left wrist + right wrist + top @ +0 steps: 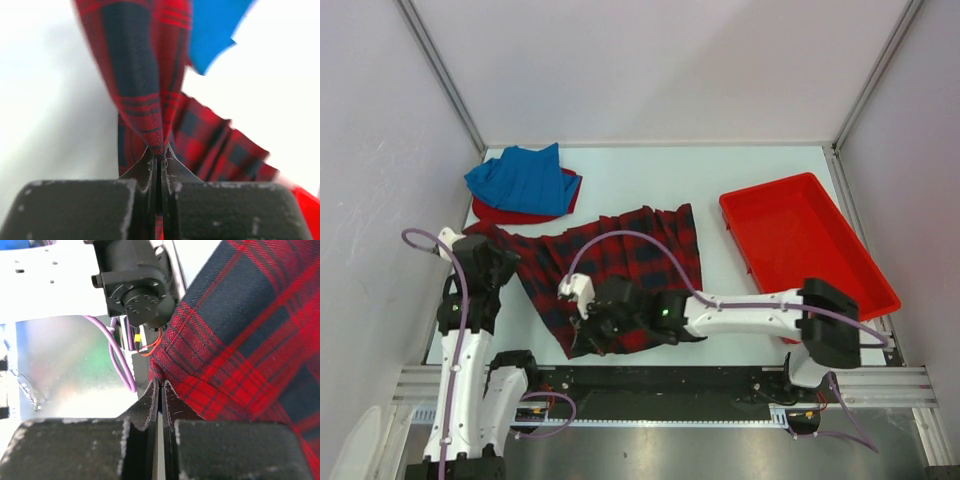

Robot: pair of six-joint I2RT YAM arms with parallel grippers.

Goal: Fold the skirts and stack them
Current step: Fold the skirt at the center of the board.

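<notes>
The red-and-navy plaid skirt (620, 255) lies spread across the table's middle. My left gripper (496, 254) is shut on its left corner, and the cloth rises from the fingertips in the left wrist view (145, 75). My right gripper (585, 335) is shut on the skirt's near edge, pinching a fold of plaid (240, 340) at the fingertips. The bright blue skirt (525, 180) lies folded on the plain red skirt (492, 212) at the back left. The blue skirt also shows in the left wrist view (212, 30).
A rigid red plastic tray (840, 270) stands at the right of the table, and its corner shows in the left wrist view (306, 205). The left arm's black joint and purple cables (135, 285) are close beyond my right gripper. Walls enclose the table on three sides.
</notes>
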